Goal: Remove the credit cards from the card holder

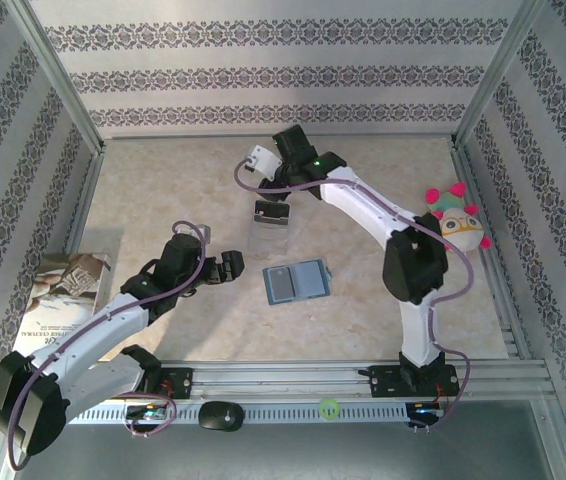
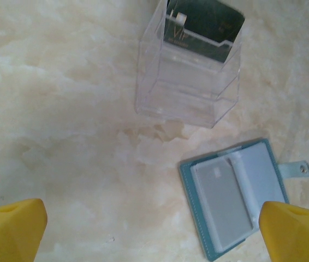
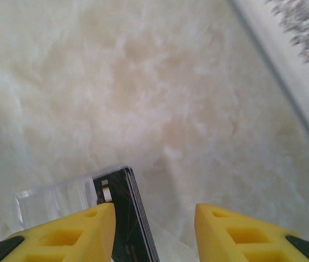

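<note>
The card holder (image 1: 298, 282) lies open and flat on the marble-patterned table (image 1: 163, 200), at the centre of the top view. Its long axis runs left to right there, with the right end tipped slightly toward the top of the frame. It sits just to the right of the left gripper (image 1: 230, 265) without touching it. It is below the right gripper (image 1: 268, 207) and clearly apart from it.

In the left wrist view the holder (image 2: 236, 196) fills the lower right. A grey card (image 2: 223, 204) lies in its left half, and its snap tab (image 2: 299, 169) pokes toward the right edge. The left gripper (image 2: 154, 232) stands spread wide, gripping nothing. The holder's lower right corner is hidden behind the right-hand yellow fingertip (image 2: 296, 232).

The right gripper (image 3: 154, 232) hangs over a clear plastic stand (image 3: 56, 199) that holds a dark card (image 3: 124, 218) upright. Its jaws are apart, the card's edge sits just beside the left-hand finger (image 3: 67, 234), and bare table shows between the fingers. The left wrist view shows the same stand (image 2: 190, 71) in the upper middle of the frame, above the holder.
</note>
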Controlling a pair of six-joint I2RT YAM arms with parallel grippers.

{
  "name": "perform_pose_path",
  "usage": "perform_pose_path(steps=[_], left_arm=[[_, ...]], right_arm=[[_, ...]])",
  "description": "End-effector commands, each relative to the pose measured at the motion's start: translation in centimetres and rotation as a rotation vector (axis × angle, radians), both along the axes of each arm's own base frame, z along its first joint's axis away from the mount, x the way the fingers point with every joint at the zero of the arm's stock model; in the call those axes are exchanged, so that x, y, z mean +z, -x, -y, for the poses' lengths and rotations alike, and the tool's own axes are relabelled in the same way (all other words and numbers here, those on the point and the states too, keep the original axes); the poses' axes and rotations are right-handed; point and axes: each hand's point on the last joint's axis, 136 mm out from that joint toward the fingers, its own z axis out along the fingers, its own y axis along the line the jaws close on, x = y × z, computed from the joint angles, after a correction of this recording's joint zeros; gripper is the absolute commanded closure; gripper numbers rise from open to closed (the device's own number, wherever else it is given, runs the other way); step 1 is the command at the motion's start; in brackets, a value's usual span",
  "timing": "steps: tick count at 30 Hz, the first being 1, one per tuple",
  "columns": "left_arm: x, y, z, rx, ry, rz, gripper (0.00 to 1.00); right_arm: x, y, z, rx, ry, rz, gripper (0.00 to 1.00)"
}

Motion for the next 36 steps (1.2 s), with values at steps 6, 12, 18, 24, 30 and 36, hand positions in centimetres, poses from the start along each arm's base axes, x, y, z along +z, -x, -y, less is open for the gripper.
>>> perform_pose_path(steps=[6,12,18,24,30,36], left_arm=[[-0.2,-0.4,0.0,0.036,0.102,0.045,0.00],[-1.9,0.3,0.2,0.024,0.130,0.010,0.05],[-3.3,0.8,0.5,0.017,0.154,-0.017,0.10],[-4.5,1.1,1.2,-0.008,0.163,-0.061,0.17],[-4.8,1.5,1.1,-0.015,0.160,-0.069,0.18],[-4.8,1.4,1.2,-0.021,0.163,-0.069,0.18]], right_arm=[[2.0,5.2,0.8,-0.402,-0.234,-0.085,0.56],[-4.8,13.4,4.1,-0.491,-0.076,-0.259,0.56],[-11.7,20.6,4.7,-0.413,0.094,-0.417,0.58],[-15.7,22.5,3.3,-0.356,0.258,-0.398,0.61],[-16.5,22.1,3.1,-0.365,0.283,-0.359,0.61],[-16.3,21.8,2.0,-0.340,0.268,-0.357,0.61]])
